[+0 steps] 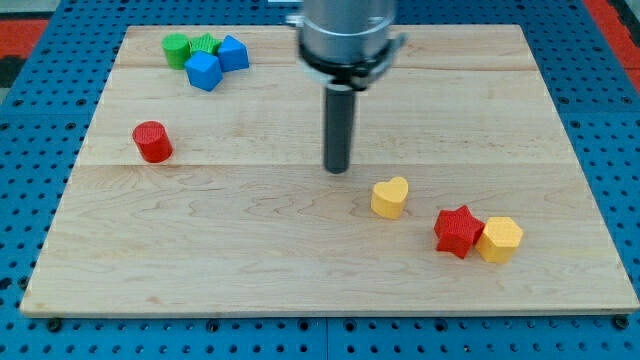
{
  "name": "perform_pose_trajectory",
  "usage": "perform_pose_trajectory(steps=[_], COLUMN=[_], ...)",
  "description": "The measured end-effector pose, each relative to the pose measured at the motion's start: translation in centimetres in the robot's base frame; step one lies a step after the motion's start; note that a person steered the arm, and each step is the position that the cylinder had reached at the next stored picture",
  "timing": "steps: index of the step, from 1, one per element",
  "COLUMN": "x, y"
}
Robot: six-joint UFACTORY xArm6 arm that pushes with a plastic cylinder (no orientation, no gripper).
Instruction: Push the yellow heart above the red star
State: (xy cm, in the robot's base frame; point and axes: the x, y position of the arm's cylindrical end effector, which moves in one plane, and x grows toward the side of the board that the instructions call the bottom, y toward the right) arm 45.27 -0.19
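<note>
The yellow heart (390,197) lies on the wooden board right of centre. The red star (458,231) lies to its lower right, a short gap away, and touches a yellow hexagon (499,239) on its right. My tip (338,170) stands on the board just to the upper left of the yellow heart, a small gap away from it, not touching.
A red cylinder (153,141) stands at the view's left. At the top left, two green blocks (190,47) and two blue blocks (217,62) form a cluster. The wooden board (300,260) ends at blue pegboard on all sides.
</note>
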Motion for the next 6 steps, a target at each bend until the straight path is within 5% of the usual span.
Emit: perform_pose_trajectory(steps=[1, 5, 6], x=[3.8, 3.2, 2.3], y=[0.5, 13.0, 8.9])
